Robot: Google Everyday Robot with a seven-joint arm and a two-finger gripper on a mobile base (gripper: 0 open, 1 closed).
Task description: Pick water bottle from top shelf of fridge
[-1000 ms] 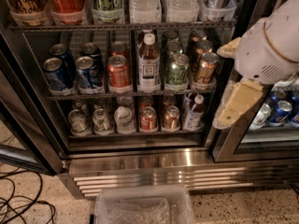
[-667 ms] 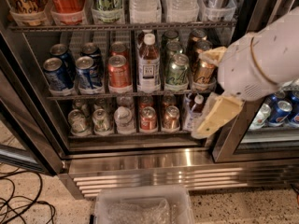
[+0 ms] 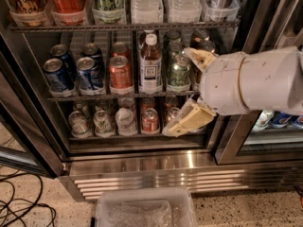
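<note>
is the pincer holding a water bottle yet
No, the pincer hangs open and empty by the can racks, below the water bottles on the top shelf.

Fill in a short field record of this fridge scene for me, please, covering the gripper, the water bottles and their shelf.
fridge: stainless-steel drinks cooler, racks of drinks in view
top shelf: grey wire rack carrying clear plastic bins
target: two clear plastic water bottles, upright in bins, centre-right of that rack
gripper: tan two-finger gripper, open, empty, in front of the can racks, below the top shelf
floor: clear plastic tub; black cables
</note>
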